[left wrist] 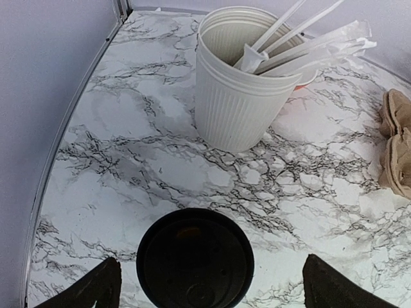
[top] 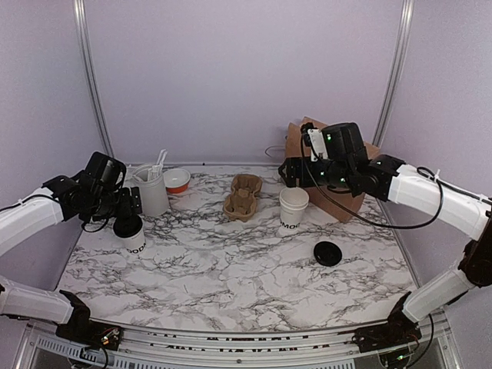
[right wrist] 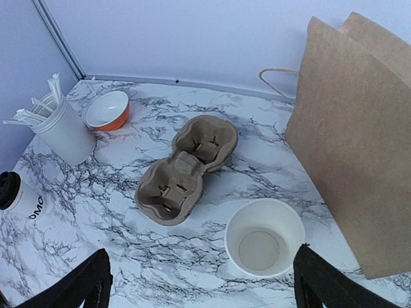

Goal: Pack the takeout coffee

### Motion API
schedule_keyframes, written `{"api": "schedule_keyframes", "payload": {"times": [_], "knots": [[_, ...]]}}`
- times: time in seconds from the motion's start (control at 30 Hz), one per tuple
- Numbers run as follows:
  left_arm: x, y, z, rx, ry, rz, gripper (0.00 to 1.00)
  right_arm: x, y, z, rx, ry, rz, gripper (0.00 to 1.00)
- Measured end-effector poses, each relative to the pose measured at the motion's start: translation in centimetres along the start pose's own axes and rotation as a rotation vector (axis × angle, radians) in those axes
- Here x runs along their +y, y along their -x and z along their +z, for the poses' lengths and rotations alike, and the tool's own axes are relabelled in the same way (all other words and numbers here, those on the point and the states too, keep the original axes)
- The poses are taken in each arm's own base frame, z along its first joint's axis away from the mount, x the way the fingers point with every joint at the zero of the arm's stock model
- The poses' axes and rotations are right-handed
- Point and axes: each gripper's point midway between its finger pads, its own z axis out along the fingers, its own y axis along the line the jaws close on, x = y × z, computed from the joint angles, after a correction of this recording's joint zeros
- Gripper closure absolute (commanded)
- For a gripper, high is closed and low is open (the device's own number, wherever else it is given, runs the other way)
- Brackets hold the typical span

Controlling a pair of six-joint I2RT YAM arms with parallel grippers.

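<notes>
The takeout coffee [top: 134,239], a white cup with black lettering and a black lid [left wrist: 194,260], stands at the table's left. It also shows at the left edge of the right wrist view [right wrist: 19,196]. My left gripper [top: 128,219] hovers right above it, open, with a finger on each side of the lid [left wrist: 215,290]. A brown paper bag [top: 352,201] stands at the back right. My right gripper [top: 290,174] is open and empty above a lidless white cup [top: 293,207]; in its own view that cup sits between the fingers, nearer the right one.
A cardboard cup carrier [top: 242,197] lies at the back middle. A ribbed utensil holder [top: 152,192] and an orange bowl [top: 177,180] stand at the back left. A loose black lid [top: 328,253] lies on the marble right of centre.
</notes>
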Motion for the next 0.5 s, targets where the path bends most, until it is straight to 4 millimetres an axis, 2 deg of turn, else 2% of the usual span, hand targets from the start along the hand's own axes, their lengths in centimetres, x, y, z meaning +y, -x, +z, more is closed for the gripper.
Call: {"api": "schedule_keyframes", "payload": {"times": [0.27,0.5], "knots": [[-2.1,2.8,-2.0,-0.036,-0.098,0.013,0.01,-4.8,4.0,-0.5,-0.03,-0.105,0.0,0.08],[-4.1,4.4,-3.2,-0.049,-0.181,0.039,0.01,-9.6,7.4,1.2,-0.033,-0.17,-0.017,0.18]]}}
